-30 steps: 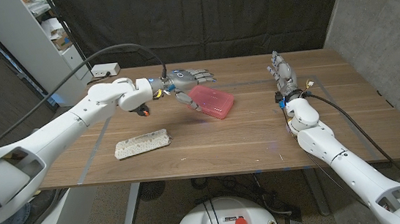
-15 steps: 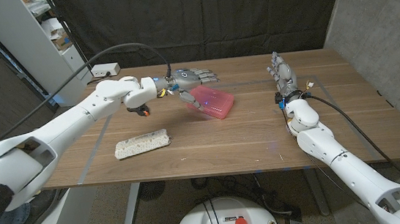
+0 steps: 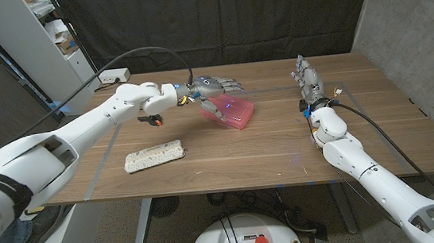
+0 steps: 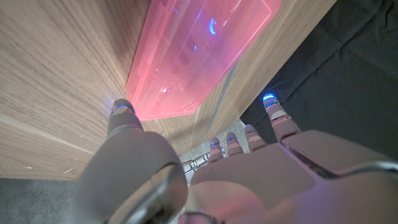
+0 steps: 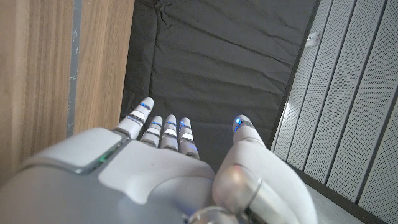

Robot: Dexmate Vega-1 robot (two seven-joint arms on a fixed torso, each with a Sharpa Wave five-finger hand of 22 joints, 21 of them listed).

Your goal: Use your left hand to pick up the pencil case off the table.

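Note:
The pencil case (image 3: 232,111) is a pink translucent box lying on the wooden table (image 3: 267,144), a little back of the middle. My left hand (image 3: 215,87) hovers over its far left part with fingers spread, the thumb down by its left edge. In the left wrist view the case (image 4: 202,53) lies just beyond my left hand (image 4: 205,171); the thumb tip (image 4: 122,112) is at its near edge and the other fingers are off to the side, holding nothing. My right hand (image 3: 305,75) hovers well above the table at the right, fingers extended and empty, as my right hand (image 5: 168,168) shows in its wrist view.
A white rectangular eraser-like block (image 3: 154,155) lies at the front left of the table. A white power strip (image 3: 113,75) sits at the back left corner; a black cable arches from my left hand back along my left arm. Shelving (image 3: 49,34) stands at the left.
My left hand has moved right and farther over the pencil case, from beside its left end to above it. The case, the block and my right arm have not moved.

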